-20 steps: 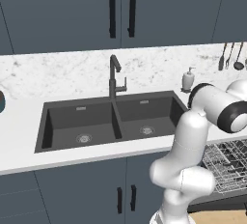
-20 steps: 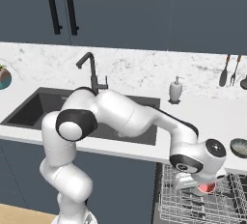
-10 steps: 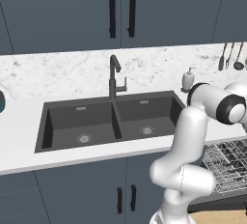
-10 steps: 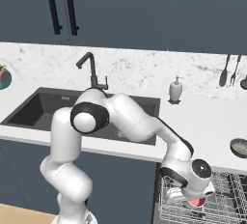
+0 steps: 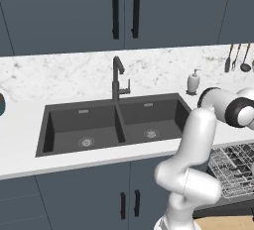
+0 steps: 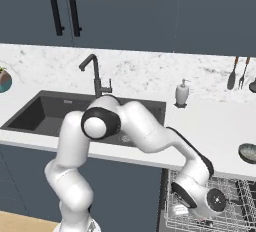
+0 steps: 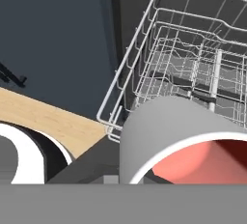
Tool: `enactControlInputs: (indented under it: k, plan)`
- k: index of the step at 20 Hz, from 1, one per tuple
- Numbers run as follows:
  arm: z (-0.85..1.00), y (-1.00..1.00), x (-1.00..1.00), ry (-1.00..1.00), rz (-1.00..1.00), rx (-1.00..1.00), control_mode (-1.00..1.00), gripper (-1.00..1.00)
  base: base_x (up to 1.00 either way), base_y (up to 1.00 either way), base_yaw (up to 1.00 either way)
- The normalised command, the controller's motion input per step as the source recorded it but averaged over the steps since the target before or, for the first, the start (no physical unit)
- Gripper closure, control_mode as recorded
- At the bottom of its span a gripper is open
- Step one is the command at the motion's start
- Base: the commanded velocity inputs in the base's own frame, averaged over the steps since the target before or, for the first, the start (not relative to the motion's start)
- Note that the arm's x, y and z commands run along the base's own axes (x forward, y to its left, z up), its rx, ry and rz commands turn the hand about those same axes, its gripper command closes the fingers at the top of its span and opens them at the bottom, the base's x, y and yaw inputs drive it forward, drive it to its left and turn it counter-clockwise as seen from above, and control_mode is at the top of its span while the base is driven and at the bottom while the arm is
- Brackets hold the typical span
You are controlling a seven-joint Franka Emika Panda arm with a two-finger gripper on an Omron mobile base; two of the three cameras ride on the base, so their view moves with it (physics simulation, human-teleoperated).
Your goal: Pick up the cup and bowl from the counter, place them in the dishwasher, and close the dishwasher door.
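Observation:
The cup (image 7: 179, 136), grey outside and red inside, sits tilted right in front of the hand camera, just before the dishwasher's silver wire rack (image 7: 193, 59). It hides the fingertips, and the gripper is shut on it. My wrist (image 6: 210, 202) is low at the front of the pulled-out rack (image 6: 235, 218), which also shows at the lower right (image 5: 234, 167). The dark bowl (image 6: 248, 152) rests on the white counter at the right edge. A dark grey strip under the rack (image 5: 225, 207) looks like the dropped dishwasher door.
A dark double sink (image 5: 114, 125) with a black faucet (image 5: 117, 78) lies left of the arm. A soap dispenser (image 6: 182, 94) and hanging utensils (image 6: 239, 73) stand at the back wall. Slate-blue cabinets (image 5: 124, 199) and wooden floor (image 7: 53, 121) are below.
The hand has dipped slightly and turned, still holding the cup low at the rack's front. The bowl has not moved.

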Motion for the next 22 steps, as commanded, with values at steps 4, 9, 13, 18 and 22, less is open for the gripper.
enactControlInputs:
  k: [4,9,13,18,22]
  plan:
    - [0.41,-0.07,0.25,0.0,0.0,0.1,-1.0,1.0,0.0,0.0,0.0]
    - [-0.06,-0.05,0.41,0.0,0.0,0.01,-1.0,1.0,0.0,0.0,0.0]
    - [-0.29,-0.06,0.01,0.0,0.02,0.06,-1.0,1.0,0.0,0.0,0.0]
    - [-0.61,0.0,0.0,0.0,0.02,0.02,-1.0,1.0,0.0,0.0,0.0]
    - [-0.46,0.04,0.0,0.0,0.02,0.01,-1.0,1.0,0.0,0.0,0.0]
